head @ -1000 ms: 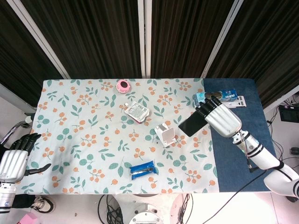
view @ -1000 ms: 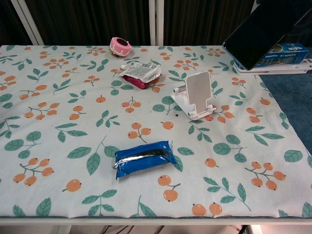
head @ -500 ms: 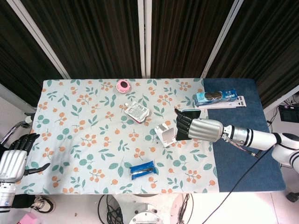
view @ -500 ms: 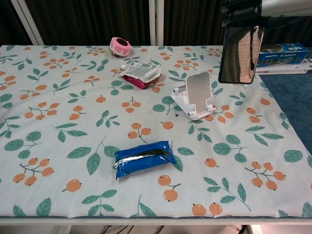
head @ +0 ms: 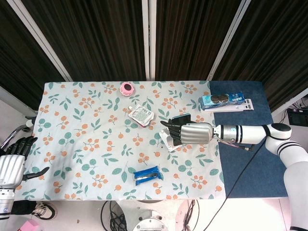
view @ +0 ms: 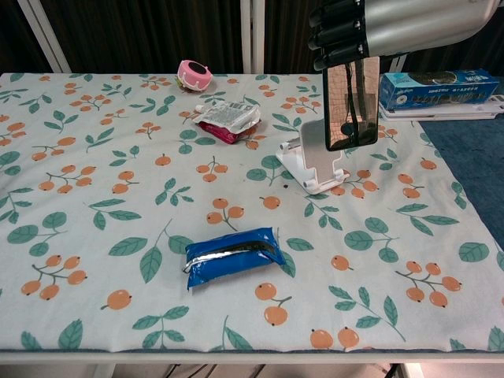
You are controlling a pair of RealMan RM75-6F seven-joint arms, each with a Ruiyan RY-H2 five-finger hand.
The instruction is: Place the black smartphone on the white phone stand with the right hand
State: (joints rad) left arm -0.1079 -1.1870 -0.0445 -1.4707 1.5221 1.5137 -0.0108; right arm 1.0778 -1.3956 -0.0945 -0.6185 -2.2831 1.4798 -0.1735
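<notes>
My right hand (head: 190,133) (view: 378,27) grips the black smartphone (view: 351,102) by its upper part, holding it upright with the glossy screen facing the chest camera. The phone (head: 180,118) hangs just above and in front of the white phone stand (view: 315,167) (head: 169,140), covering the top of the stand's back plate; whether they touch I cannot tell. My left hand (head: 13,161) hovers off the table's left edge, fingers apart and holding nothing.
A blue snack packet (view: 232,257) lies near the front. A silver-and-red pouch (view: 229,120) and a pink round object (view: 194,74) sit further back. A blue biscuit box (view: 441,86) on a white tray rests on the dark blue mat (head: 250,144) at right.
My right hand has carried the phone leftward and down from the right side to over the stand, turning it upright. The left hand has barely moved.
</notes>
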